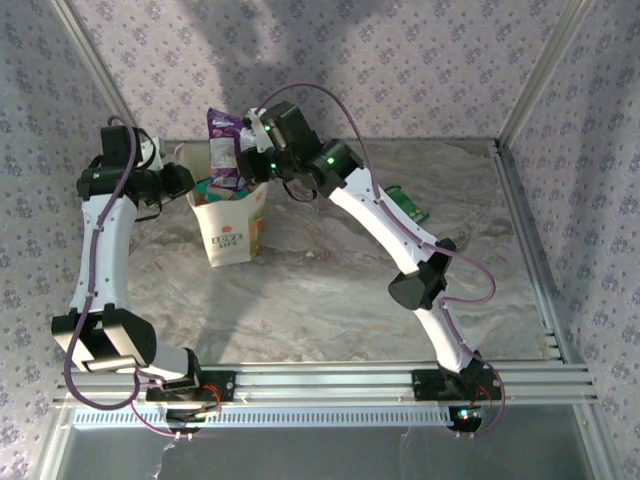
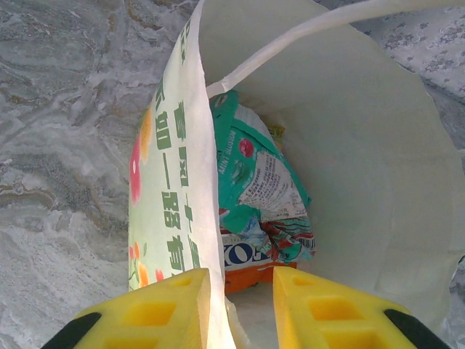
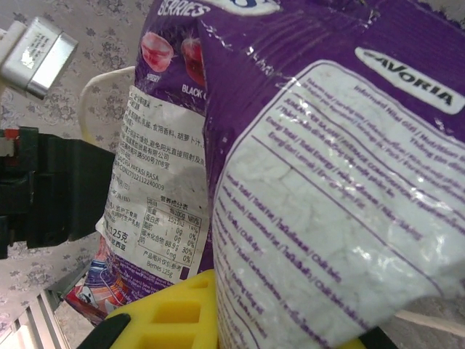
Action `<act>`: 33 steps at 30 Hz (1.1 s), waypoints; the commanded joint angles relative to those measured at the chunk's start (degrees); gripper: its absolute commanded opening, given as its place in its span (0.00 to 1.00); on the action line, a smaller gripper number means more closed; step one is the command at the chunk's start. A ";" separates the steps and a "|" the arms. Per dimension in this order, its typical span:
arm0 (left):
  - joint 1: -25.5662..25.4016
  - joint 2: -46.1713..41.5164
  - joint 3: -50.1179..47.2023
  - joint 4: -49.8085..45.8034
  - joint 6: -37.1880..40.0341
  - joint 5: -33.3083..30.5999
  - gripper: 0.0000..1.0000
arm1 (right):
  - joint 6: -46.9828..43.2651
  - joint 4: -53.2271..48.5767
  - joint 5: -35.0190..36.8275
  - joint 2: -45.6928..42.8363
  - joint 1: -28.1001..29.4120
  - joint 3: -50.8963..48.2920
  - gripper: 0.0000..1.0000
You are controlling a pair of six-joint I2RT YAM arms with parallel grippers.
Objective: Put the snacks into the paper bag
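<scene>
Right wrist: right claw [image 3: 269, 329] grips purple packet [image 3: 312, 145].

On my feed: purple packet [image 1: 225, 150] upright over the standing white paper bag [image 1: 232, 228]; teal packet [image 2: 254, 174] and orange packet [image 2: 247, 277] inside; green packet [image 1: 408, 203] lies apart.

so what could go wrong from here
The purple packet in the right pincer could snag the bag rim or its handle and tip it. The left pincer straddles the bag wall loosely, so it may not steady it. The teal packet standing inside could block the drop.
</scene>
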 commanded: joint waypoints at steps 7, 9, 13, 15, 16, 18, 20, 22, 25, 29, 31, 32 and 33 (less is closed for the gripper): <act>-0.60 1.76 2.09 -1.11 -0.97 -0.38 0.26 | 2.88 4.80 -1.34 2.68 -1.09 3.49 0.15; -0.72 1.72 1.87 -1.18 -0.89 -0.64 0.24 | 3.31 5.61 -1.64 3.11 -1.07 3.49 0.15; -0.79 1.48 1.59 -1.09 -0.80 -0.64 0.18 | 4.06 6.93 -2.54 4.38 -1.06 4.02 0.15; -0.90 1.13 1.41 -0.94 -0.70 -0.48 0.16 | 4.50 7.33 -3.24 5.27 -1.05 4.53 0.15; -0.89 1.03 1.41 -0.93 -0.63 -0.38 0.16 | 4.63 7.49 -3.55 5.62 -1.05 4.87 0.15; -0.90 0.62 1.24 -0.89 -0.36 -0.29 0.15 | 5.06 7.66 -3.81 6.58 -1.08 5.32 0.16; -0.89 0.32 1.00 -1.01 -0.23 -0.30 0.14 | 5.41 7.97 -4.22 7.27 -1.08 5.52 0.16; -0.89 -0.11 0.71 -1.02 0.00 -0.29 0.14 | 5.65 8.16 -4.52 7.79 -1.08 5.66 0.16; -0.88 -0.57 0.28 -0.93 0.17 -0.37 0.13 | 5.79 8.24 -4.91 8.31 -0.99 5.69 0.17; -0.88 -0.68 0.09 -0.94 0.18 -0.38 0.13 | 5.51 8.26 -5.69 8.90 -0.70 5.73 0.19; -0.92 -0.66 0.08 -0.82 0.09 -0.32 0.13 | 5.28 8.22 -6.01 9.22 -0.41 5.78 0.19; -0.89 -0.70 -0.08 -0.76 0.09 -0.34 0.13 | 5.17 8.16 -6.09 9.32 -0.26 5.78 0.19; -0.88 -0.66 -0.16 -0.68 0.05 -0.36 0.13 | 5.13 8.06 -6.25 9.50 -0.08 5.78 0.20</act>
